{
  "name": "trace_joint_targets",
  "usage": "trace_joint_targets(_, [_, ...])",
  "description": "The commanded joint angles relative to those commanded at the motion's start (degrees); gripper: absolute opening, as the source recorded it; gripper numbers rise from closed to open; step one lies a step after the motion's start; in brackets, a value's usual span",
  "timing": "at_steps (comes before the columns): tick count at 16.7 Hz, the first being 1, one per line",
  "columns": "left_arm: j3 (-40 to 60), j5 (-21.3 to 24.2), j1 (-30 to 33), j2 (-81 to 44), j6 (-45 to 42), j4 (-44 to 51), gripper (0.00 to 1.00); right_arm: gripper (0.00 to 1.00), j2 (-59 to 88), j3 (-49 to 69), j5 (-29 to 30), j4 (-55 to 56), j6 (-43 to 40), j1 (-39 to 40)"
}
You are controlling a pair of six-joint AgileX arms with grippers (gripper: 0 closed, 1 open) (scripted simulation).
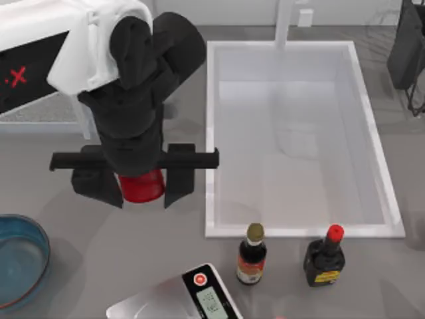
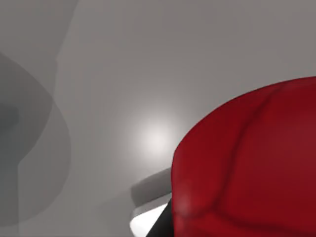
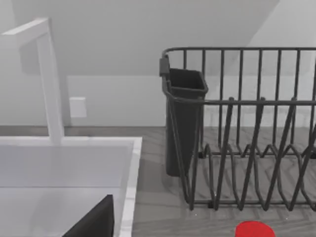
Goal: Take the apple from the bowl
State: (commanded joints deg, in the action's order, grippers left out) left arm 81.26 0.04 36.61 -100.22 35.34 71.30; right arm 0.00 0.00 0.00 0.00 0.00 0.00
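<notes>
The left gripper [image 1: 141, 185] hangs over the table [image 1: 99, 266], just left of the sink [image 1: 302, 143]. Its two black fingers [image 1: 99, 186] are closed on the apple [image 1: 141, 186], one on each side. The apple is red and shiny, and it is up out of the bowl [image 1: 20, 266]. The bowl sits at about 8 o'clock from the apple, well apart, at the left edge of the table. In the left wrist view the apple [image 2: 252, 163] is big and close. At 4 o'clock from the apple stand two bottles [image 1: 252, 254], and a scale [image 1: 192, 299] lies at 5 o'clock. The right wrist view shows a rack [image 3: 247, 138] beside the sink [image 3: 64, 168]; I cannot tell how the right gripper's fingers stand.
</notes>
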Motion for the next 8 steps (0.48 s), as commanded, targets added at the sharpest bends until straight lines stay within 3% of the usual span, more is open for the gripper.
trace_joint_targets(4, [-9.37, -0.01, -0.01, -2.07, -0.07, -12.81, 0.00, 1.00, 0.00, 0.00, 0.00, 0.00, 0.00, 0.00])
trace_joint_targets(8, [-14.21, -0.02, 0.06, -3.49, -0.03, -17.97, 0.00, 1.00, 0.00, 0.00, 0.00, 0.00, 0.00, 0.00])
